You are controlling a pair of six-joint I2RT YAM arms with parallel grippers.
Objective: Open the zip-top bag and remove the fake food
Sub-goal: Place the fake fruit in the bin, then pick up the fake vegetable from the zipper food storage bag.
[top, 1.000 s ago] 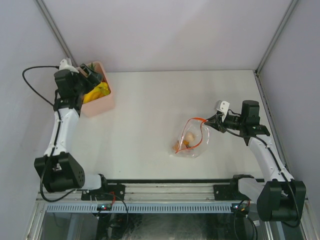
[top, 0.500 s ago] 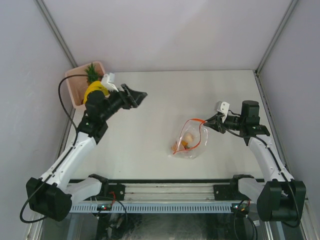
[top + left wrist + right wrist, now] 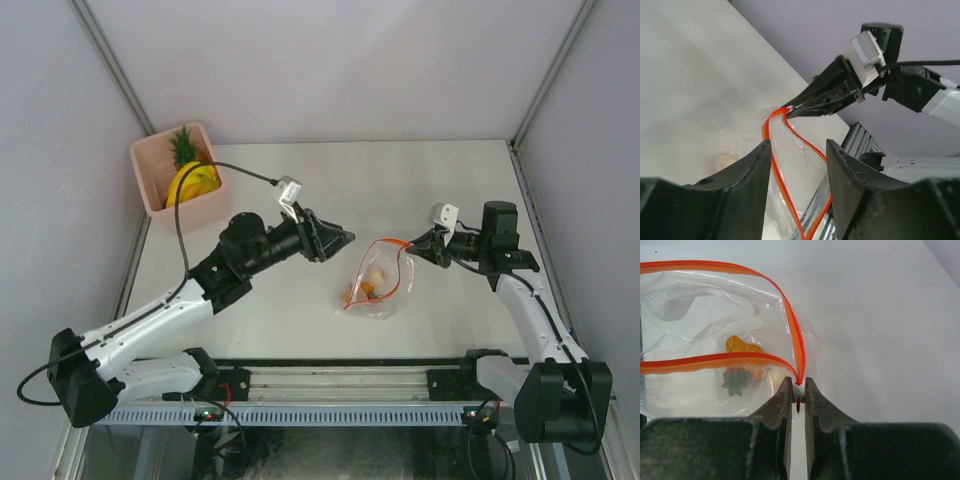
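Right gripper [image 3: 420, 244] clamps one end of the open bag [image 3: 384, 290] lying mid-table, toy food [image 3: 374, 281] visible inside. Left gripper [image 3: 346, 238], jaws apart and empty, hovers near the bag's mouth.

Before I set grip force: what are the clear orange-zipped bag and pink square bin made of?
Clear orange-zipped bag: thin glossy plastic film, seemingly; it is see-through, creased. Pink square bin: probably matte moulded plastic; even colour, rounded rim, no glints.
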